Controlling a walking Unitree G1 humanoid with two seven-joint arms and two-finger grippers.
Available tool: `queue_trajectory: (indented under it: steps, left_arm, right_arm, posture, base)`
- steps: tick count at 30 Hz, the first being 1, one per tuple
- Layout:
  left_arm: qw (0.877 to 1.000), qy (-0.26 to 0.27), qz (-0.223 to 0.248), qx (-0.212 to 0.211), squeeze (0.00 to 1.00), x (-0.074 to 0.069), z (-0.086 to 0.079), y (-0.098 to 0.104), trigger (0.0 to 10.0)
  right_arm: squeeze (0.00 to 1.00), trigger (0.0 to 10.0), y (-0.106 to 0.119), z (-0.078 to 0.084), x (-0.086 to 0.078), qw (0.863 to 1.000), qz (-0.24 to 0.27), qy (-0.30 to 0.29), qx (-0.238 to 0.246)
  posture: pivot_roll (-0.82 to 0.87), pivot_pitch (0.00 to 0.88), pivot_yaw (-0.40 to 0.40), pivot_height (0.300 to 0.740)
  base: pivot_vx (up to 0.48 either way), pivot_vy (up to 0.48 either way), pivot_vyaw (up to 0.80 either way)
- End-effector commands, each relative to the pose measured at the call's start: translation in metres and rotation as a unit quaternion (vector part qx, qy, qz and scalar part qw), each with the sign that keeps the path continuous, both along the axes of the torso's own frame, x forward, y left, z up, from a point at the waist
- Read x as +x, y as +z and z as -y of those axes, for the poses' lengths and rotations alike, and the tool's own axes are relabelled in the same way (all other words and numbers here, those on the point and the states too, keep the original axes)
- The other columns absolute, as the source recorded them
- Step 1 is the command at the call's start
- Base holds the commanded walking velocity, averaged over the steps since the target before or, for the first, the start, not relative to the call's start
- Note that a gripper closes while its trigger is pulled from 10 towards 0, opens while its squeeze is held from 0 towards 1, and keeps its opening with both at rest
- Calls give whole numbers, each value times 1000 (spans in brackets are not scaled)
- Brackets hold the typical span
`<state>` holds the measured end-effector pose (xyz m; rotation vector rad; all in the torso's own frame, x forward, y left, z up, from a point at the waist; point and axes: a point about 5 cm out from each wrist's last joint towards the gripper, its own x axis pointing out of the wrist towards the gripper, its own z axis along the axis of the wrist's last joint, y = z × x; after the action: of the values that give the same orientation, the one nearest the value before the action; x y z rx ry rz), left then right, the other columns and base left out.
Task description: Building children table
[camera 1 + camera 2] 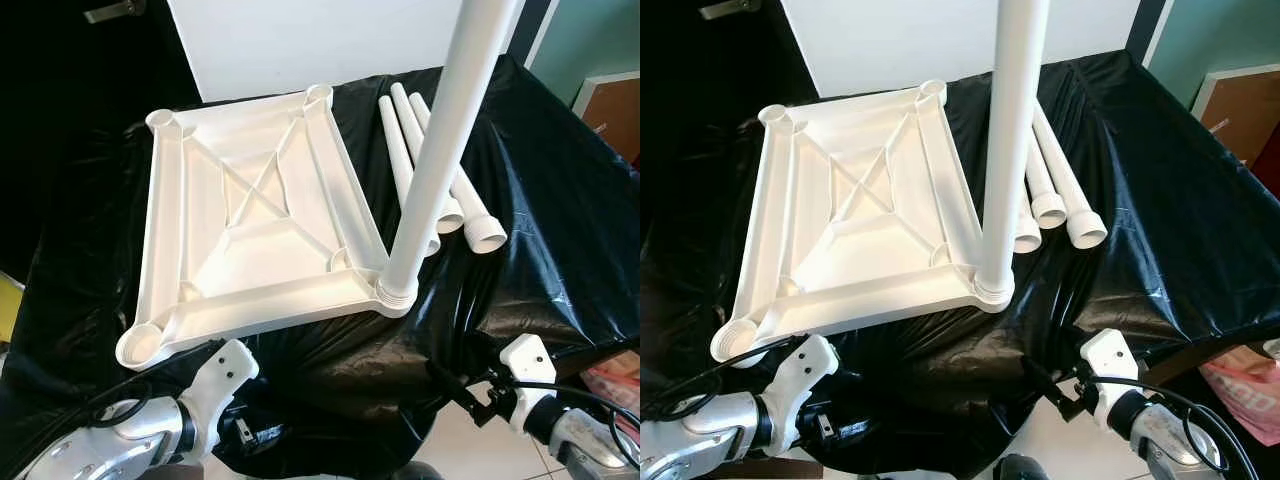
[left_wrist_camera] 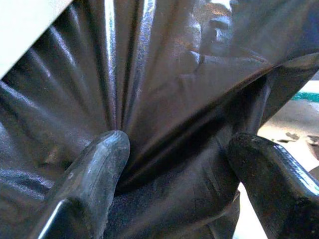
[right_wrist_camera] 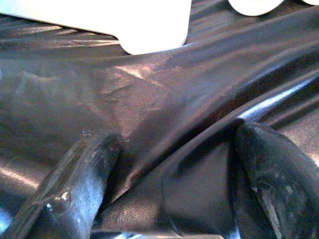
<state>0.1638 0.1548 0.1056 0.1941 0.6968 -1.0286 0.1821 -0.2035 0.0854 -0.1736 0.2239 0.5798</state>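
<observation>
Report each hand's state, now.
Left hand: open, holding nothing, against the black cover.
Right hand: open, holding nothing, near the cover.

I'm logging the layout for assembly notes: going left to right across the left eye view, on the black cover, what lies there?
White upturned plastic tabletop → upright white tube leg fitted in its near right corner socket → three loose white tube legs lying together on the black plastic sheet.
</observation>
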Motion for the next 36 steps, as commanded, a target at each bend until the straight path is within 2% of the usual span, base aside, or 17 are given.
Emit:
queue_trajectory:
  steps: [1, 7, 9, 12, 14, 17, 24, 26, 28, 36]
  left_arm:
    - [997, 7, -79, -11, 0, -14, -5, -13, 10000]
    - [995, -23, -84, -46, 0, -20, 1, -2, 10000]
    - [992, -30, -74, -94, 0, -20, 5, 13, 10000]
    - [991, -33, -69, -113, 0, -20, 6, 19, 10000]
    - [983, -39, -36, -178, 0, -14, 11, 45, 10000]
    - [979, -40, -19, -197, 0, -9, 12, 56, 10000]
    - [980, -28, 32, -192, 0, 3, 7, 69, 10000]
    - [984, -19, 49, -171, 0, 7, 5, 71, 10000]
    - [983, 3, 71, -168, 0, 13, 5, 71, 10000]
    - [967, 89, 142, -191, 0, 34, 13, 76, 10000]
  right_arm:
    - [0, 10000, -11, 1, -7, 999, -35, 3, 15]
    - [0, 10000, -10, 1, -10, 999, -43, 19, 17]
    - [0, 10000, -5, 2, -12, 998, -41, 30, 25]
    - [0, 10000, -2, 3, -12, 998, -37, 33, 27]
    - [0, 10000, 10, 11, -9, 999, -21, 33, 36]
    - [0, 10000, 16, 15, -6, 999, -12, 32, 37]
    - [0, 10000, 28, 18, 1, 999, 20, 30, 30]
    - [0, 10000, 34, 15, 6, 998, 40, 27, 30]
    - [0, 10000, 37, 10, 9, 998, 58, 25, 30]
    - [0, 10000, 42, 2, 18, 994, 105, 7, 34]
  posture:
    - [-84, 178, 43, 740]
    - [-83, 178, 44, 740]
    - [-84, 176, 45, 740]
    - [-84, 176, 45, 740]
    - [-84, 174, 45, 740]
    - [-85, 172, 46, 740]
    - [-87, 167, 47, 740]
    - [-87, 165, 47, 740]
    - [-85, 165, 47, 740]
    - [-81, 167, 38, 740]
  base:
    - [0, 0, 0]
    - [0, 0, 0]
    - [0, 0, 0]
    - [0, 0, 0]
    - [0, 0, 0]
    - [0, 0, 0]
    - [0, 0, 0]
    - [0, 0, 0]
    - [0, 0, 0]
    - [0, 0, 0]
